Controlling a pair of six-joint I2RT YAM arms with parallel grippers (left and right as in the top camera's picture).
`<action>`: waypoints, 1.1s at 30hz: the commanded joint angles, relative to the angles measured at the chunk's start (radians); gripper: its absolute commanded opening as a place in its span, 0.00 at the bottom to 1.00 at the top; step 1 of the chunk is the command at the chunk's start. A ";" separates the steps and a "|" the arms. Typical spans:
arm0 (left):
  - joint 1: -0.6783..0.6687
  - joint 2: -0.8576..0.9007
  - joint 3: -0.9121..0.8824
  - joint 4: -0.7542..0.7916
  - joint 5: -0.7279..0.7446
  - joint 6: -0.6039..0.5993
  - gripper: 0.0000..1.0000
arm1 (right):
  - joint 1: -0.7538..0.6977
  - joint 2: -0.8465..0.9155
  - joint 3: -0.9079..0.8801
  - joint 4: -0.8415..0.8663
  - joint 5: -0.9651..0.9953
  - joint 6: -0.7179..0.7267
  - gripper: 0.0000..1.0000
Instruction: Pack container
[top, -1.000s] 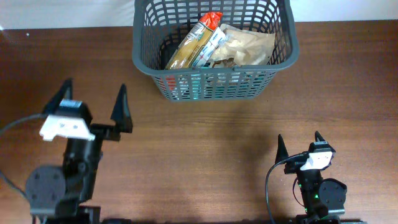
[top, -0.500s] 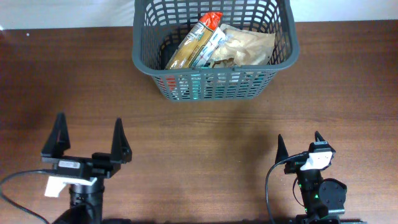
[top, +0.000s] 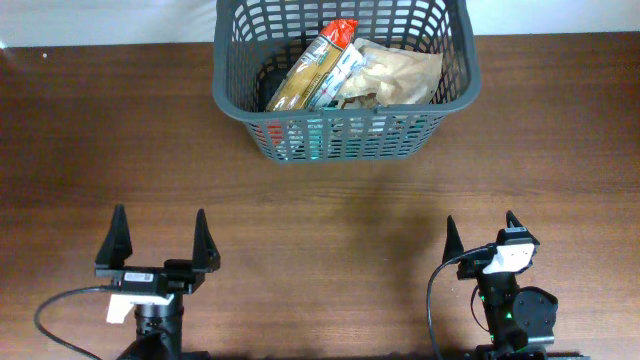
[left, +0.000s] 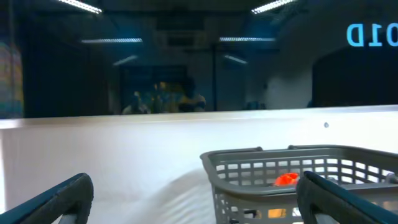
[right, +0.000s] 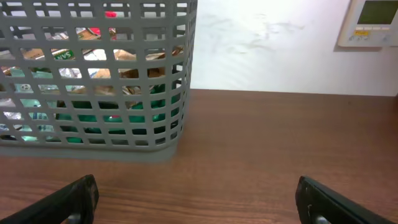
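Observation:
The dark grey lattice basket (top: 228, 90) stands at the table's far middle. It holds snack packets: a yellow one with a red end (top: 312, 65) and a tan bag (top: 400, 72). It also shows in the left wrist view (left: 249, 163) and the right wrist view (right: 180, 74). My left gripper (top: 158, 238) is open and empty near the front left edge, far from the basket. My right gripper (top: 481, 236) is open and empty near the front right edge.
The brown wooden table (top: 350, 200) lies between the grippers and the basket. A white wall runs behind the table, with a wall panel (right: 373, 22) at the right.
My left arm has drawn back toward the front edge and slightly right, its jaws still open. The right arm and the basket have not moved.

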 joint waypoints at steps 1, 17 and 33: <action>0.011 -0.029 -0.030 0.001 0.007 0.002 0.99 | 0.008 -0.011 -0.005 -0.007 0.009 0.002 0.99; 0.011 -0.029 -0.162 -0.026 0.026 0.001 0.99 | 0.008 -0.011 -0.005 -0.007 0.009 0.002 0.99; 0.011 -0.030 -0.171 -0.401 0.026 0.002 0.99 | 0.008 -0.011 -0.005 -0.007 0.009 0.002 0.99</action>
